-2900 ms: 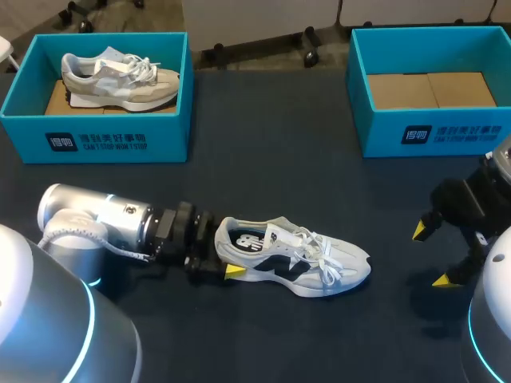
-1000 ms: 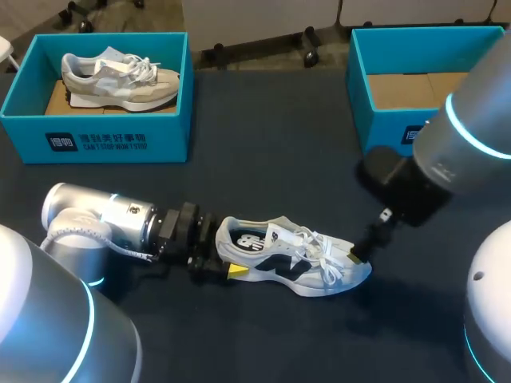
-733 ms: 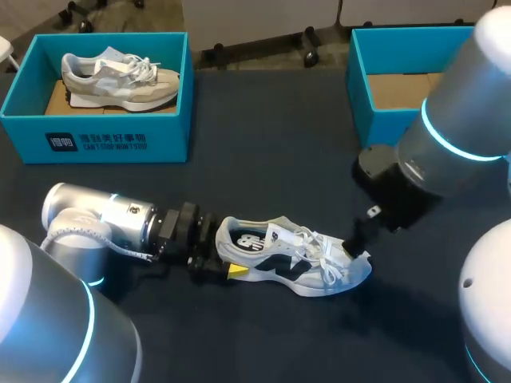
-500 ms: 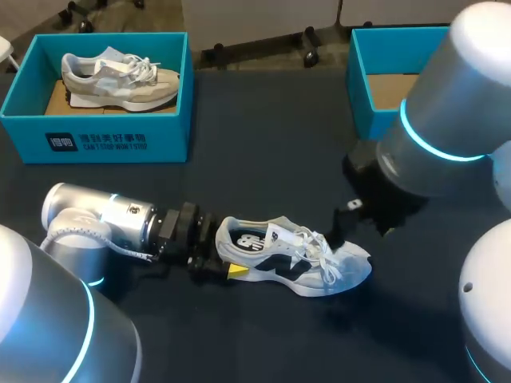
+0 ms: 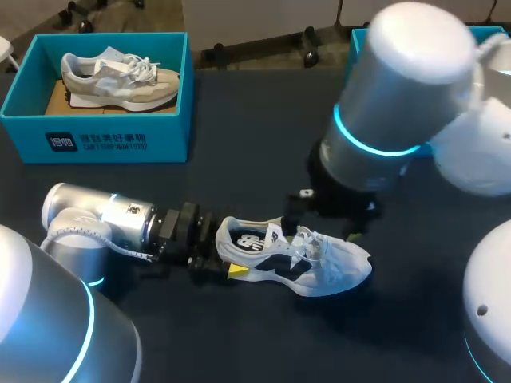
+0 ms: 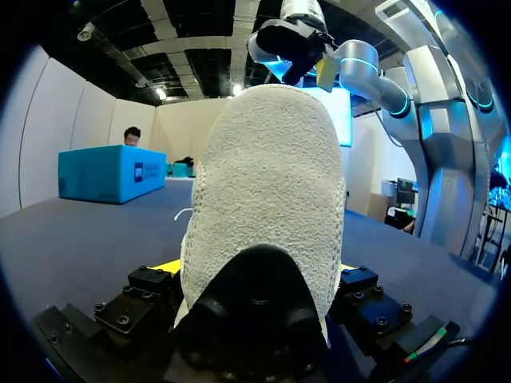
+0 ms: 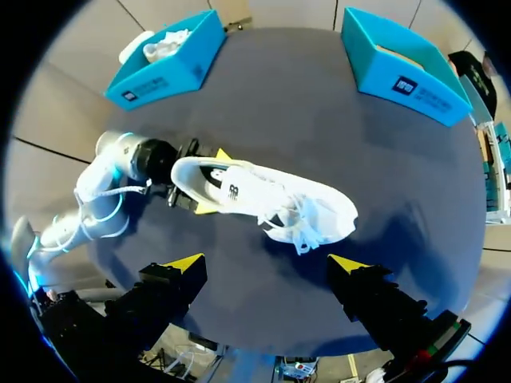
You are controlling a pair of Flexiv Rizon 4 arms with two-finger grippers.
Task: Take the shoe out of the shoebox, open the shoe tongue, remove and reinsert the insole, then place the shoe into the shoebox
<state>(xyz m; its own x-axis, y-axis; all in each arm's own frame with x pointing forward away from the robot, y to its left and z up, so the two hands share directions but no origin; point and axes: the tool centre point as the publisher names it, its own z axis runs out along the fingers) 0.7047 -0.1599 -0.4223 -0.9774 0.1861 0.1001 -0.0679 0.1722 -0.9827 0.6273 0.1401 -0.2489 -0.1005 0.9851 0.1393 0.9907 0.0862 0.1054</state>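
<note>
Right arm: swung in from the table's right edge in under three seconds; now hanging over the middle of the table, hiding much of the far right box from the head camera.
Right gripper: fingers spread wide, holding nothing; poised above the laces and apart from them, one yellow tip to each side of the midfoot in its own wrist view.
Left gripper: no shift across the same span; clamped on the heel from both sides, the left arm stretched low along the table.
White shoe: in the same spot as before, upright on its sole on the dark table, toe pointing to the robot's right, well clear of both boxes.
Tongue: by the look of it not yet pulled open, laces lying across it.
Insole: seated inside, its print showing through the collar.
Shoeboxes: left shoebox holding a grey shoe; right shoebox showing only its bare cardboard floor.
Meaning for the task: removal from the box looks done; with the heel pinned and the free gripper newly overhead, tongue-opening appears next, calling for a descent onto the tongue without snagging the laces.
</note>
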